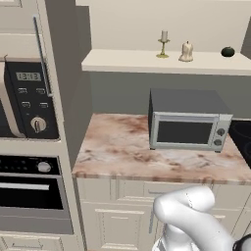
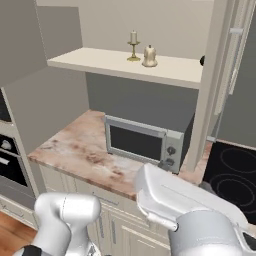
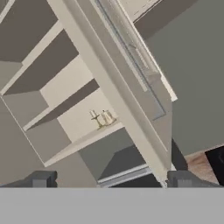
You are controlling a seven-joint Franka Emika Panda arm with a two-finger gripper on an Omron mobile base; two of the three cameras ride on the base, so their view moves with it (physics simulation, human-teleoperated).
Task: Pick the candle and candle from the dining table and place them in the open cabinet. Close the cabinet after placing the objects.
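1. Candlestick candle point(image 1: 163, 43) stands upright on the cream cabinet shelf point(image 1: 127, 62); slim brass stem, round foot.
2. Stubby candle point(image 1: 186, 52) sits just beside it on the same shelf, apart from it, nearer the small dark round object point(image 1: 227, 51) at the shelf's far end.
3. Both candles show small and tilted in the hand view, side by side on the shelf.
4. Gripper point(image 3: 109, 179): two dark fingertips point(image 3: 41, 178) set wide apart, nothing between them; jaws open, empty.
5. Cabinet door point(image 3: 131, 83) runs edge-on across the hand view, its long metal bar handle point(image 3: 131, 57) facing the camera; door stands open.
6. Grey toaster oven point(image 1: 188, 121) rests on the marbled counter point(image 1: 117, 152) below the shelf.
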